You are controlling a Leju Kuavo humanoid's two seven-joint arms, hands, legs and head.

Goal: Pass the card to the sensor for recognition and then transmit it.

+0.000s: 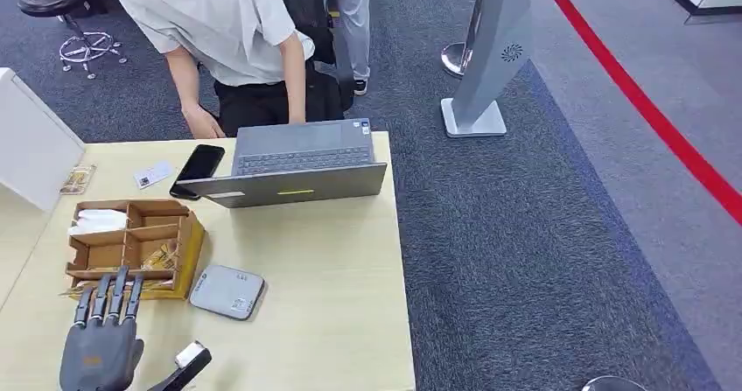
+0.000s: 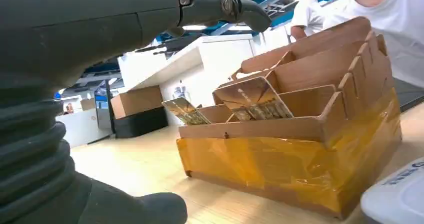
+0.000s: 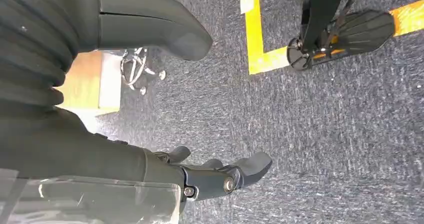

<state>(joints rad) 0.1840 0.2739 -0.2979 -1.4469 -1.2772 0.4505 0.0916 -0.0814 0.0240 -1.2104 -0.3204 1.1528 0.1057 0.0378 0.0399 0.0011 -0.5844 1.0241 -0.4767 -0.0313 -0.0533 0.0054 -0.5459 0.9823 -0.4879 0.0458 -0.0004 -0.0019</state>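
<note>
Wood table (image 1: 332,260), 1 card box (image 1: 136,247), approx 2 cards (image 2: 252,99), 1 sensor (image 1: 227,291), left hand (image 1: 103,343) empty.

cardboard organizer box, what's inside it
The cardboard organizer box holds gold-patterned cards leaning in its near compartments and something white in a far one. The left hand hovers over the near edge, hiding part of the front row.

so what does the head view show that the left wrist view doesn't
Only the head view: the open laptop, a black phone, the grey sensor pad's whole top, and the carpet beyond the table.

Clearer in the left wrist view: gold cards standing tilted in the front compartments, and the yellow tape on the organizer's wall.

Both: the left hand with fingers spread, holding nothing, the cardboard organizer, and a person in a white shirt.
</note>
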